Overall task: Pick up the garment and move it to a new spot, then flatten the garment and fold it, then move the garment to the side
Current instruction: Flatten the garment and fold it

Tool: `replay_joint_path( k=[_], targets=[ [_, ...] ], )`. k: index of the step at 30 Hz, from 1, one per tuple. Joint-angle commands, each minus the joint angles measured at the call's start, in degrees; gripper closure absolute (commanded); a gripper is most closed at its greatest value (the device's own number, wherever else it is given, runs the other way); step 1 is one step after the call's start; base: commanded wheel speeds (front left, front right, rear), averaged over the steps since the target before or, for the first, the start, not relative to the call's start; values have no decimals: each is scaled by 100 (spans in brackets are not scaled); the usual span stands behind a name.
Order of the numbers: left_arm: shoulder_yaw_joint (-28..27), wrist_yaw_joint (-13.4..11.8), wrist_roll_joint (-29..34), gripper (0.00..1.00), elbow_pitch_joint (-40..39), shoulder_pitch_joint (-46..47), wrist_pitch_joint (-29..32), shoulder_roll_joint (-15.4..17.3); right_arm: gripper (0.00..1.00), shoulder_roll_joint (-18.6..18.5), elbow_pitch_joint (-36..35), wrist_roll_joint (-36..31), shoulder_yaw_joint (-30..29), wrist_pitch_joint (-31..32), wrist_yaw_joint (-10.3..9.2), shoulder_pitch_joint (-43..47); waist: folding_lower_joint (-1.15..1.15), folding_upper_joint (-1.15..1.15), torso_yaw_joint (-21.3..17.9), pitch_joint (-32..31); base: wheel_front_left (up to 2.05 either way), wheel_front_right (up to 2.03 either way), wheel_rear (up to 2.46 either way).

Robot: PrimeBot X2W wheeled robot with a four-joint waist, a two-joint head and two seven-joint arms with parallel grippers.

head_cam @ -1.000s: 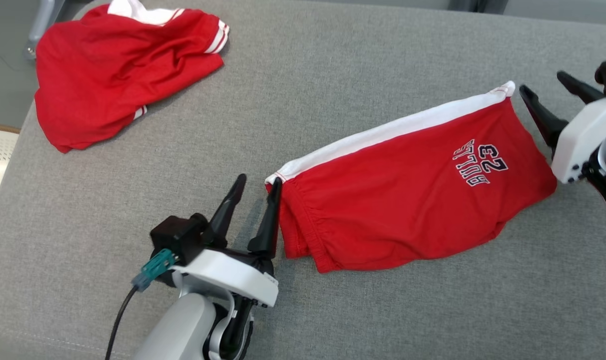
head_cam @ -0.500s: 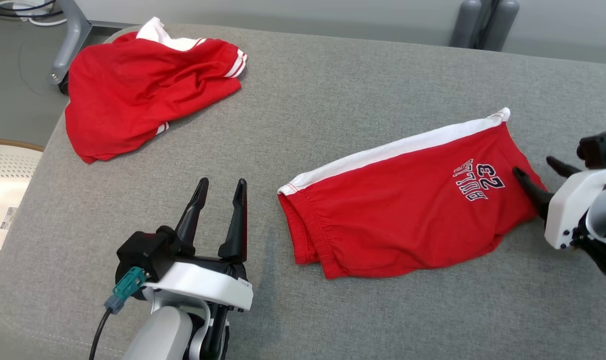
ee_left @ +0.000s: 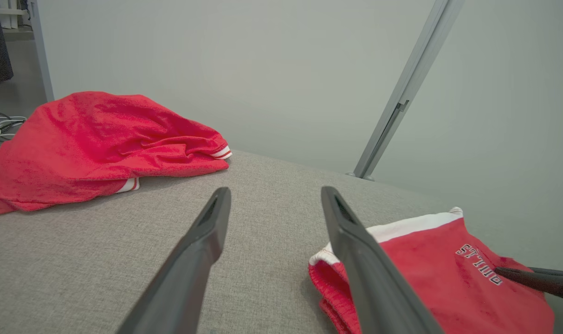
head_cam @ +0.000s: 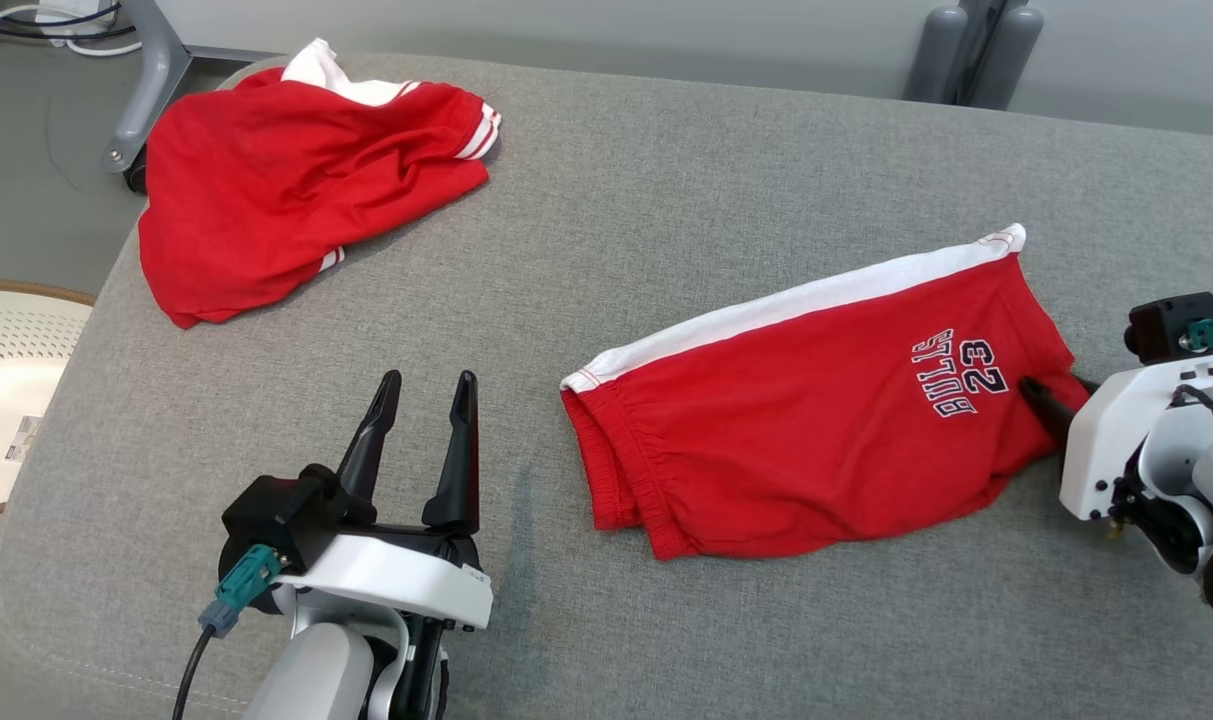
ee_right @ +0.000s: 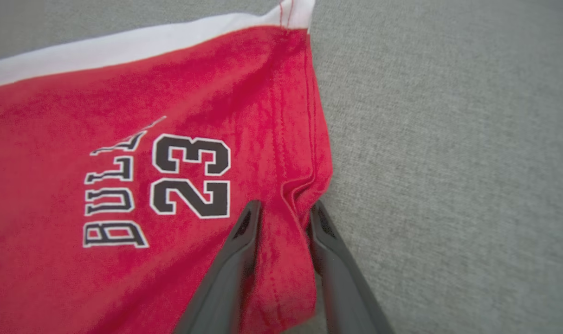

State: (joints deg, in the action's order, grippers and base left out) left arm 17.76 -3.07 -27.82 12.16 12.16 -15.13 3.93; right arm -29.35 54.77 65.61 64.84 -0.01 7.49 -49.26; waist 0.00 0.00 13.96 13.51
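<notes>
1. Two red garments lay on the one grey padded surface, well apart from each other.
2. One was the pair of shorts. It lay folded flat on the robot's right half of the surface, with a single white stripe along its far edge and one print, "BULLS 23", near its right end.
3. The other was a crumpled red garment with white striped trim, heaped at the far left corner (nothing was touching it).
4. Two grippers were in sight, one at each end of the shorts.
5. The left gripper was over bare grey cloth near the shorts' gathered waistband end but apart from it. Its two dark fingers were spread wide with nothing between them.
6. The right gripper was at the shorts' right hem. Its two fingers were closing around a small bunched fold of red fabric just beside the "23", but it did not have the shorts pinched yet. From the head view, one finger lay on top of the cloth.
7. Off the surface I counted one pale perforated round object low at the left, one grey metal leg behind the far left corner, and two grey upright cylinders beyond the far edge.
</notes>
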Motion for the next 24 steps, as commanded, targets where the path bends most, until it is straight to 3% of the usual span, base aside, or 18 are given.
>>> replay_joint_path(
  k=[1, 2, 3, 14, 24],
  targets=[
    [-37, 44, 39, 0, 24, -33, -2, 3, 78, 44, 26, 69, 39, 49, 0, 144, 0, 0, -5, -15, 0, 0, 0],
    [-47, 56, 59, 0, 32, -40, -2, -2, 94, 56, 11, 95, 41, 30, -1, 139, 0, 0, -8, -22, 0, 0, 0],
    [-56, 59, 69, 0, 39, -47, -2, -7, 100, 60, 4, 116, 32, -35, -1, 129, 0, 0, -12, -29, 0, 0, 0],
    [-139, 153, 181, 0, 115, -144, -2, -32, 100, 172, 50, 334, -99, -924, -1, 219, 0, 0, -341, -207, 0, 0, 0],
    [-187, 147, 319, 0, 205, -255, -2, 4, 100, 124, -2, 777, -686, -1505, -1, 889, 0, 0, -931, -442, 0, 0, 0]
  ],
)
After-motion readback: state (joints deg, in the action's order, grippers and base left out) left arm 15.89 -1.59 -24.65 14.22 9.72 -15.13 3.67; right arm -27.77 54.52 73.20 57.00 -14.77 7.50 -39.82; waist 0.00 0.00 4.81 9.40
